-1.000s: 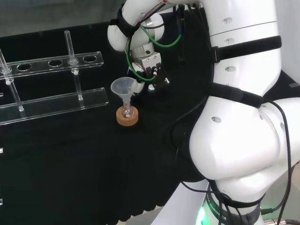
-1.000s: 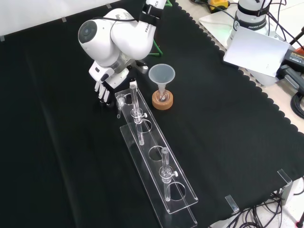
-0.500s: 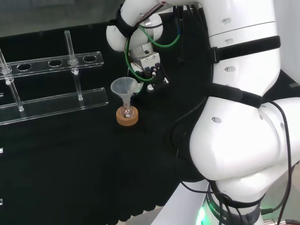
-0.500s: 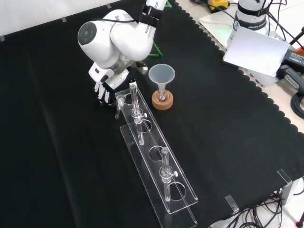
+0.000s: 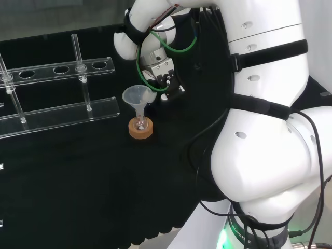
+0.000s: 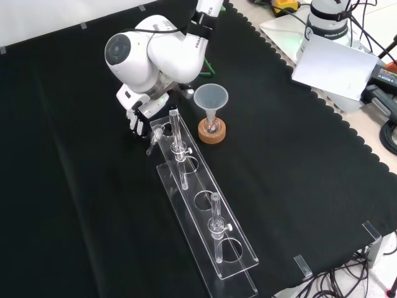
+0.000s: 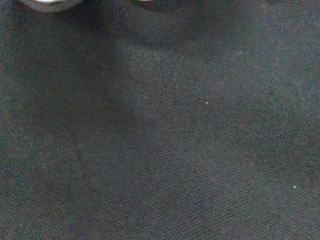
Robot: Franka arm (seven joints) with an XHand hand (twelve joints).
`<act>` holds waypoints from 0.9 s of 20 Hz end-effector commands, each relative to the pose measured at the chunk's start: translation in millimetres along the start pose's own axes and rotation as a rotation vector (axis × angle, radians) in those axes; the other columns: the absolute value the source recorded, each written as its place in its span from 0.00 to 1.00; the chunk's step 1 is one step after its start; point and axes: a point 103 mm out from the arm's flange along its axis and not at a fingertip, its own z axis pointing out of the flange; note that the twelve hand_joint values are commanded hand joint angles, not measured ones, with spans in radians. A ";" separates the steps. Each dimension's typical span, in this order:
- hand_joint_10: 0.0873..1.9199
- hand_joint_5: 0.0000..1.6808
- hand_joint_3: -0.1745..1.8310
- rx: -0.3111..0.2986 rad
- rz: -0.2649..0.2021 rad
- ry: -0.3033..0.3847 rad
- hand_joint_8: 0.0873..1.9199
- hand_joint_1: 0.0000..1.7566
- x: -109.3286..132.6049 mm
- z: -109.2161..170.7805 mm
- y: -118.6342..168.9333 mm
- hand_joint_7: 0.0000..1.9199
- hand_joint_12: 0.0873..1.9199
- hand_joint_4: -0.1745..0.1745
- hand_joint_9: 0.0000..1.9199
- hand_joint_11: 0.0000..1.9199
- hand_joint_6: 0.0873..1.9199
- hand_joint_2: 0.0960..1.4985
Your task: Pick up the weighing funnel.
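Note:
In the front view the black and white hand hangs just to the left of the far end of the clear rack, under the arm's white link. Its fingers are curled on the weighing funnel, a small clear scoop whose short stem slants down toward the cloth. In the head view the hand is just right of and beyond the big funnel's mouth, and the small piece cannot be made out there. The wrist view looks at bare black cloth, with a blurred pale part of the hand at the edge.
The big funnel stands in a small flask on a cork ring, close to the right of the hand in the front view. A long clear rack with upright glass tubes runs toward the near edge. The arm's white links stand at the head view's right.
The hand has stayed at about the same height, and in the head view it has shifted slightly left. The weighing funnel has stayed at its fingers and its stem has swung slightly left in the front view.

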 end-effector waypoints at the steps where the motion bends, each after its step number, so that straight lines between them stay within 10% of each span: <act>1: 0.14 0.73 0.41 -0.033 0.020 0.007 0.32 0.63 -16.4 -14.7 -5.3 0.40 0.50 1.00 0.59 0.49 0.35 0.42; 18: 0.11 0.73 0.40 -0.092 0.077 0.068 0.32 0.63 -63.3 -37.6 -25.8 0.40 0.48 1.00 0.62 0.52 0.36 0.42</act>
